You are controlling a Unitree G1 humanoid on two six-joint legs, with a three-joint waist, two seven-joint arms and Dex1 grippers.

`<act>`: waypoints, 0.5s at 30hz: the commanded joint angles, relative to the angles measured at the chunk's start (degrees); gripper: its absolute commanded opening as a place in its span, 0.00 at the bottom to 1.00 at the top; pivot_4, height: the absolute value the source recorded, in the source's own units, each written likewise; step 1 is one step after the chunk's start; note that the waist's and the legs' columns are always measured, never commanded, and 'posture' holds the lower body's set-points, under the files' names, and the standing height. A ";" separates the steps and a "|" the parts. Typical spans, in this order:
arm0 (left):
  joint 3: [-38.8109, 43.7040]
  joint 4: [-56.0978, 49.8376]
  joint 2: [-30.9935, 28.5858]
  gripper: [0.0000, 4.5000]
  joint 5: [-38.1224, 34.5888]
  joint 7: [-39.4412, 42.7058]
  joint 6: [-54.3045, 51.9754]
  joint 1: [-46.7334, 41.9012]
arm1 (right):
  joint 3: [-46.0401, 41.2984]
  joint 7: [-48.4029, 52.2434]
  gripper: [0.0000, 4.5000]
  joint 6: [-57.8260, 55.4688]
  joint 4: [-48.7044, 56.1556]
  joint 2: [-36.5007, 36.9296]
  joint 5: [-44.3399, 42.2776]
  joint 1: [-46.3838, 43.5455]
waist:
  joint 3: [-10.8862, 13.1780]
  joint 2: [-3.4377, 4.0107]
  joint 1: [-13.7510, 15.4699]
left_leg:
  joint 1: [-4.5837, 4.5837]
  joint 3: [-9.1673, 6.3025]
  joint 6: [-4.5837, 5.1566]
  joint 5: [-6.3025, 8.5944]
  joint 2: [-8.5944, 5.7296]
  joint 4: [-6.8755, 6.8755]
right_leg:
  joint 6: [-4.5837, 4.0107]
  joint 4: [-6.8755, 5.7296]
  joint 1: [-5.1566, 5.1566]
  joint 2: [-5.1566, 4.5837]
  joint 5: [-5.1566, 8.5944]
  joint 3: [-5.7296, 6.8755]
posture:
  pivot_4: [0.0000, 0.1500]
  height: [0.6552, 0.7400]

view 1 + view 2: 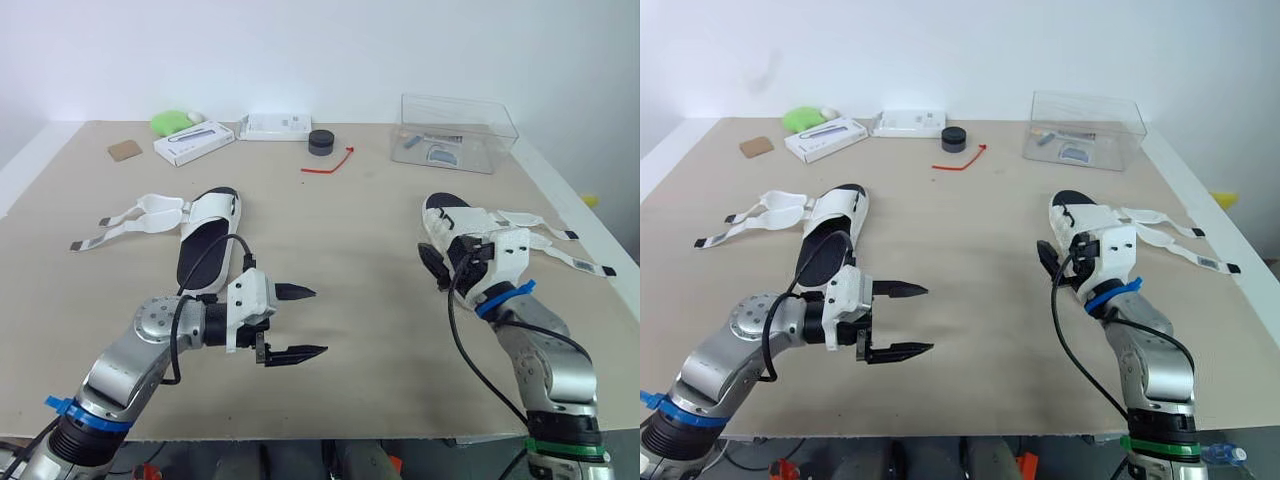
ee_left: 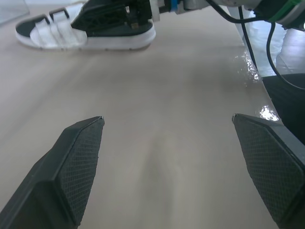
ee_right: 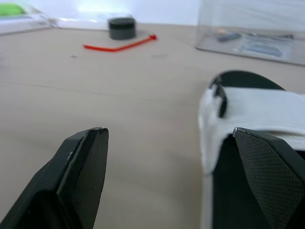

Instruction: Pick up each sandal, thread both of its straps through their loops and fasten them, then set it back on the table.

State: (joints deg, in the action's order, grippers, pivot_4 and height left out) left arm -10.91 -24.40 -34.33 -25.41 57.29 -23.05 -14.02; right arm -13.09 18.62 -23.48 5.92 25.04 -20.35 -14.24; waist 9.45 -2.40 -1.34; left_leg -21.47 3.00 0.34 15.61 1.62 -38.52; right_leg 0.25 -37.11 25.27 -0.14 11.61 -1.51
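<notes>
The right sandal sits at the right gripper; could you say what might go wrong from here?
The open right gripper has one finger over the footbed of the right sandal, one over bare table; closing may pinch only the sole edge and slip. Its loose straps could snag when lifted.

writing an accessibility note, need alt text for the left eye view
A left sandal and a right sandal, white with black footbeds, lie on a beige table with straps undone and splayed outward. The open left gripper hovers between them; the open right gripper is at the right sandal's near end. A clear container sits at the back.
</notes>
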 commanded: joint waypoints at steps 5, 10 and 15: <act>1.98 -2.24 1.75 0.99 -3.45 -2.60 -2.73 -0.30 | -1.63 -1.14 1.00 1.29 -4.42 0.39 1.40 -4.63 | 0.00 0.00 -0.01 | 0.01 0.04 0.00 0.00 -0.01 -0.01 | 0.03 0.00 -0.01 -0.01 -0.02 -0.04 | 1.00 1.00; 1.94 -3.44 2.53 0.99 -4.01 -4.46 -4.12 -0.32 | -0.41 -0.77 1.00 1.39 -7.20 -0.40 2.09 -6.20 | 0.00 0.01 -0.01 | 0.01 0.03 0.00 0.00 -0.01 -0.01 | 0.04 0.00 -0.01 -0.01 -0.02 -0.04 | 1.00 1.00; 1.85 -4.62 2.42 0.99 -4.53 -5.72 -4.68 0.37 | 0.54 -0.53 1.00 1.25 -10.99 -0.43 3.48 -8.18 | 0.00 0.01 -0.03 | 0.03 0.05 0.00 0.00 -0.01 -0.01 | 0.03 0.00 -0.01 -0.01 -0.04 -0.06 | 1.00 1.00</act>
State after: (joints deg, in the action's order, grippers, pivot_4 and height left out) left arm -10.25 -26.54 -31.96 -29.22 51.97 -27.86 -13.75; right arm -12.21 17.91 -23.18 -5.46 24.29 -17.21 -21.30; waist 9.45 -2.39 -1.38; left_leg -21.44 3.04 0.34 15.60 1.61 -38.53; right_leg 0.28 -37.11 25.26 -0.15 11.57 -1.57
